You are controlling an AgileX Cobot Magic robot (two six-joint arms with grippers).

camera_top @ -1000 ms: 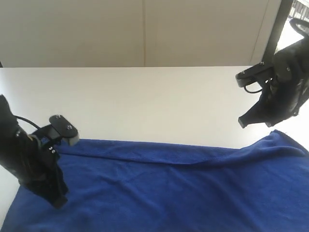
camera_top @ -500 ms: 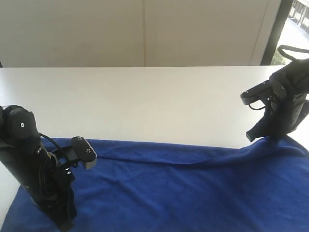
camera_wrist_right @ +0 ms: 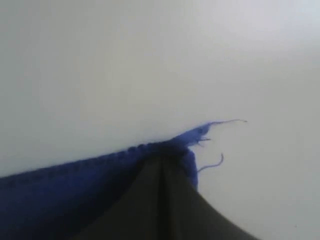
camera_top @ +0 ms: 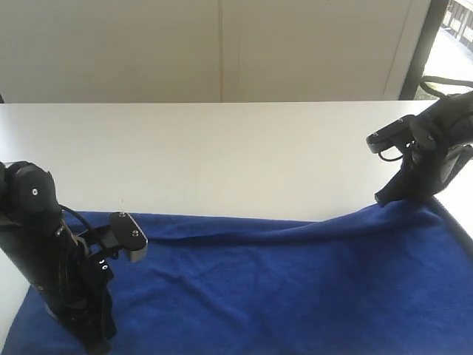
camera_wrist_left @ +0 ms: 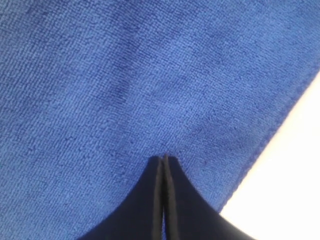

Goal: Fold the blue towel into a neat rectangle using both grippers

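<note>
While the right gripper (camera_top: 384, 198) pinches a raised corner of the blue towel (camera_top: 281, 288) on the table (camera_top: 222, 148) and the left gripper (camera_wrist_left: 165, 158) sits closed on cloth — hold unclear — we should lift evenly.

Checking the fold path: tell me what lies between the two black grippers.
Only the deep-blue fuzzy microfibre towel runs from left gripper to right gripper; exterior view.

No legible text, label, brand, number or sign — none in any view
</note>
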